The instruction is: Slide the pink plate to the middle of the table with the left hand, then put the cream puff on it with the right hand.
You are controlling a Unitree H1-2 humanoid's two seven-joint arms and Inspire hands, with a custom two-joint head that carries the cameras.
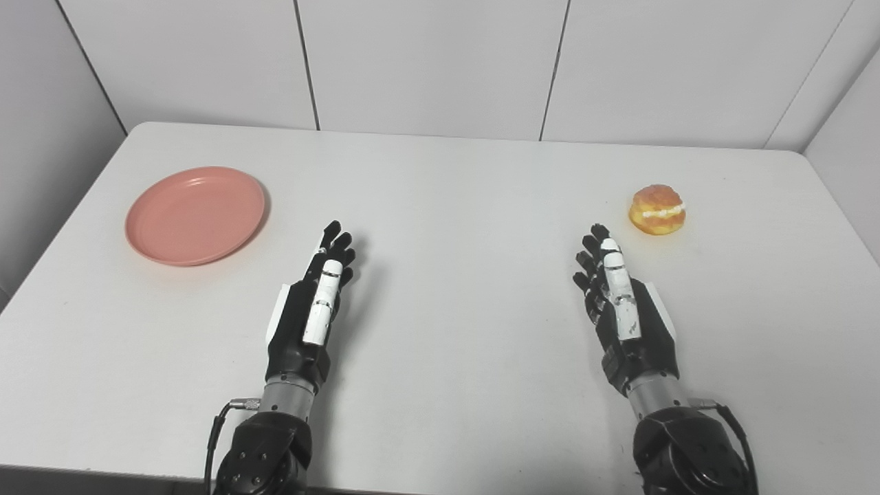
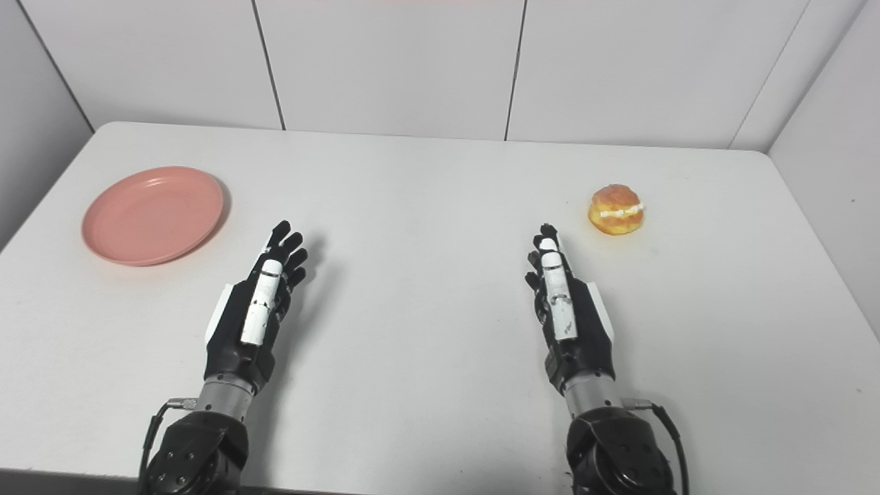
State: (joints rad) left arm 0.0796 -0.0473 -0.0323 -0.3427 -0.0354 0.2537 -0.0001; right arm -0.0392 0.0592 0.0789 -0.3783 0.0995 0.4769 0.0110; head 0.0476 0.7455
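Note:
A pink plate (image 1: 195,214) lies empty on the white table at the far left. A cream puff (image 1: 657,209), golden with a white cream band, sits at the right. My left hand (image 1: 317,299) is open, fingers stretched forward, over the table near its front, right of and nearer than the plate. My right hand (image 1: 618,295) is open too, fingers stretched forward, a little left of and nearer than the cream puff. Neither hand touches anything.
The white table (image 1: 454,227) is bounded by grey walls at the back and both sides. Its front edge (image 1: 137,474) runs along the bottom of the view.

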